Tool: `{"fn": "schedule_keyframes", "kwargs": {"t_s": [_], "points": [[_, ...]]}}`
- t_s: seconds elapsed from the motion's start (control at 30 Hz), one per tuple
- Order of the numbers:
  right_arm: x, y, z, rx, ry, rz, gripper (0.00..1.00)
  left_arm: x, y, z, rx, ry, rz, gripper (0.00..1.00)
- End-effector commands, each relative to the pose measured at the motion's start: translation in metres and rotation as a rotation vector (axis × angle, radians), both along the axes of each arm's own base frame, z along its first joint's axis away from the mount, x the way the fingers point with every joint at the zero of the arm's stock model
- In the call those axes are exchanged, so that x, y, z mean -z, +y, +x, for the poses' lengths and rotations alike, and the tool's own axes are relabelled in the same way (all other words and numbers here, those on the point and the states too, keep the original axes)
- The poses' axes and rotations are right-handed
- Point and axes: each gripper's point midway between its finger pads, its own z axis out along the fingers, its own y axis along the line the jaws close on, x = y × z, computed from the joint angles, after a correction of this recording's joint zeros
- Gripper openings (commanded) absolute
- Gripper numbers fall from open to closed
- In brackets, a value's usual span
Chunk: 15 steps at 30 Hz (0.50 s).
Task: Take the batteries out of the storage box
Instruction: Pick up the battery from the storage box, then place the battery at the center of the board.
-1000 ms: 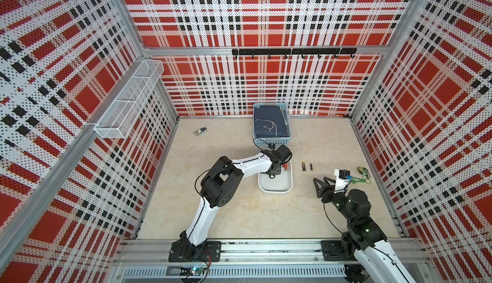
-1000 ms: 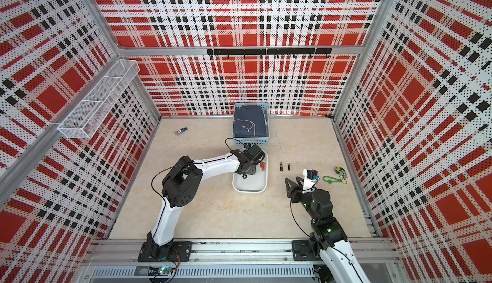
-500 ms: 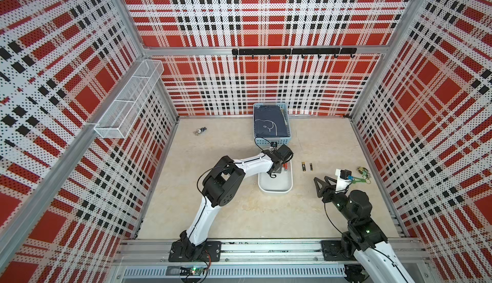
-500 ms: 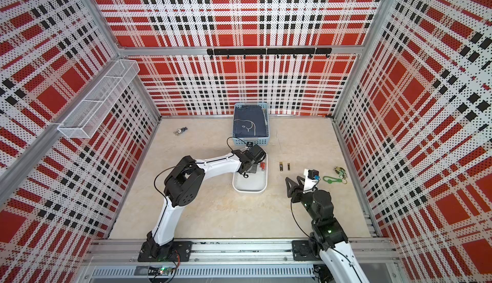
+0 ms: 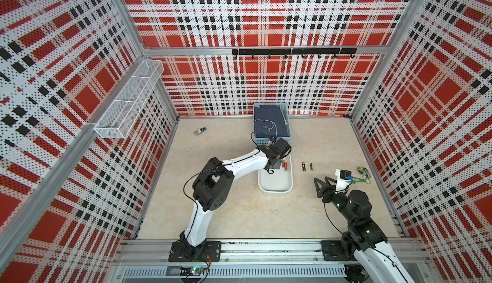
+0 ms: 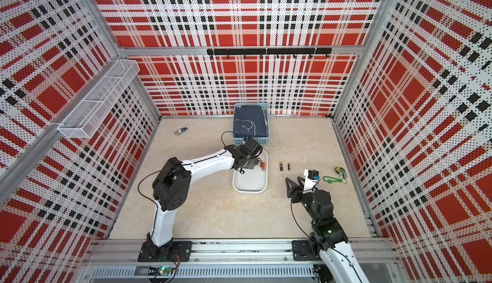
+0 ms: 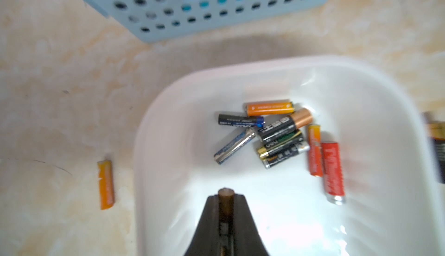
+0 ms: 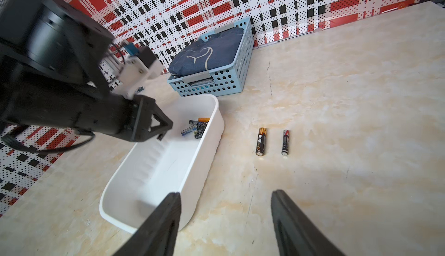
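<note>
Pinching one copper-tipped cylindrical battery (image 7: 225, 206) end-on in L hand (image 7: 225, 197), clenched tight round it over the shallow white plastic storage box (image 5: 275, 184) at centre of the beige table (image 5: 239, 215), prob. for carrying it out. Hanging R hand (image 8: 226, 193) released, nothing in it, low at box's 4 o'clock, likely waiting its turn. Laying removed cells flat on table, clear of box walls. Counting: 8 batteries (image 7: 284, 141) lying bunched at box's 12 o'clock end, nearest the light blue perforated plastic basket (image 8: 216, 86); 2 black batteries (image 8: 260, 141) sitting parallel at 3 o'clock; 1 orange battery (image 7: 106, 185) at 9 o'clock; 1 in hand. Totalling 12.
</note>
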Motion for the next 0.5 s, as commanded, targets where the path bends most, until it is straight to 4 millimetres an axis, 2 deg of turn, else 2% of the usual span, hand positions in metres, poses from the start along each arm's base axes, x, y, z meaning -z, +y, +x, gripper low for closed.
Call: {"fn": "schedule_keyframes", "kwargs": {"t_s": [0.0, 0.1, 0.17, 0.47], "points": [[-0.007, -0.001, 0.0, 0.008, -0.02, 0.01, 0.67, -0.027, 0.043, 0.013, -0.036, -0.03, -0.014, 0.0], [-0.008, -0.001, 0.0, 0.012, -0.022, 0.01, 0.68, -0.012, 0.091, 0.023, -0.096, -0.02, 0.031, 0.0], [-0.008, -0.002, 0.0, 0.014, -0.021, 0.011, 0.68, 0.006, 0.115, 0.028, -0.108, 0.0, 0.033, 0.0], [-0.007, -0.002, 0.001, 0.02, -0.016, 0.01, 0.7, 0.062, 0.144, 0.034, -0.091, 0.07, 0.055, 0.0]]}}
